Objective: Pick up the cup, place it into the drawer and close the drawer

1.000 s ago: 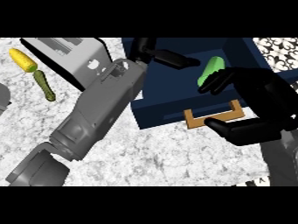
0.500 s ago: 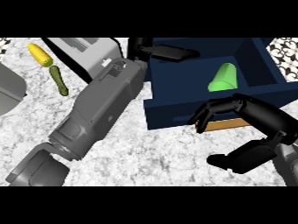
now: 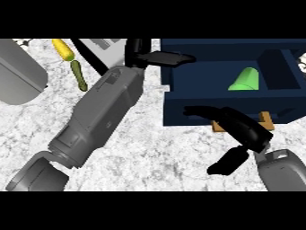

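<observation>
A green cup [image 3: 246,80] lies on its side inside the open dark blue drawer [image 3: 188,96], by its right wall. My right hand [image 3: 238,128] is in front of the drawer's front panel, its straight fingers [image 3: 202,111] against the panel near the wooden handle [image 3: 266,120]. It holds nothing. My left hand [image 3: 156,57] reaches to the drawer's far left corner with its fingers extended over the rim, and its grey forearm [image 3: 99,117] runs diagonally across the counter.
A yellow corn cob [image 3: 63,50] and a thin green vegetable [image 3: 80,75] lie at the back left. A grey rounded object [image 3: 9,72] sits at the left edge. A white appliance [image 3: 105,49] shows behind my left arm. Marble counter [image 3: 162,157] spreads below.
My right hand has let go of the cup, drawn back out of the drawer and come down to its front panel. The view has shifted, so the drawer sits further right.
</observation>
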Available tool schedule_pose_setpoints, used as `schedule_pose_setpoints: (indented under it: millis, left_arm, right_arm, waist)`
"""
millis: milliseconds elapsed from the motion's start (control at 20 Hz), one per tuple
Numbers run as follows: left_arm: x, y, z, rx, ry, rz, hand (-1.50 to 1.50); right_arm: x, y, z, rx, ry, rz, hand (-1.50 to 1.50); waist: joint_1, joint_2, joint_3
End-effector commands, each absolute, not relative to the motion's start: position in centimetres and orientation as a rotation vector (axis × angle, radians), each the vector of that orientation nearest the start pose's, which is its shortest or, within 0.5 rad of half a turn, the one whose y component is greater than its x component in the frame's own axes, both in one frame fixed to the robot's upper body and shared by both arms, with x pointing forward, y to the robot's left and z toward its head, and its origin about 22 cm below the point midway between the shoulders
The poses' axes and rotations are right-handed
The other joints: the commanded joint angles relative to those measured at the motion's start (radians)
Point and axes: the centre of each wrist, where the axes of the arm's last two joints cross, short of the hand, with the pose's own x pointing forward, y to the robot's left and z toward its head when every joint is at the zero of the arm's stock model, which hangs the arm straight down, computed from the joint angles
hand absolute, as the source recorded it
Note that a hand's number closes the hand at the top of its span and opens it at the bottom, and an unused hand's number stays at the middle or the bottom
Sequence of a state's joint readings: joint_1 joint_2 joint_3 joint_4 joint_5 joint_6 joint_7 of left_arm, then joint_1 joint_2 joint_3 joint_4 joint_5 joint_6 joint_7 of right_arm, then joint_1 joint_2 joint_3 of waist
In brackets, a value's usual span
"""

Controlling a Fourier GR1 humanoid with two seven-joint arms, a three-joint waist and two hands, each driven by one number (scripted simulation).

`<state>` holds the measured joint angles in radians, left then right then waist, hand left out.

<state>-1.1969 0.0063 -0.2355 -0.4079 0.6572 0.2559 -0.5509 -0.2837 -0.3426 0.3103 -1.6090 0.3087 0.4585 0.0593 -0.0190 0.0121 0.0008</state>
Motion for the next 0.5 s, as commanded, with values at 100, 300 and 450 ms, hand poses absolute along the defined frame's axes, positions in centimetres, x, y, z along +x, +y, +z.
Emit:
schedule_pose_setpoints:
  millis: [100,300,450]
  left_arm:
    - [43.1,5.8,9.7,-0.348,-1.931,0.06,-1.5]
    - [42.4,7.7,7.7,-0.355,-1.917,0.087,-1.5]
    - [42.4,10.1,7.3,-0.342,-1.908,0.083,-1.5]
  right_arm:
    - [31.4,-19.9,1.4,-0.091,-1.338,1.354,-1.5]
    - [33.7,-21.5,-1.3,-0.144,-1.283,1.313,1.5]
    - [36.4,-22.0,-0.7,-0.16,-1.337,1.239,1.5]
  waist:
    - [0.065,0.0,0.001]
    - [0.095,-0.004,0.001]
    - [0.112,-0.003,0.002]
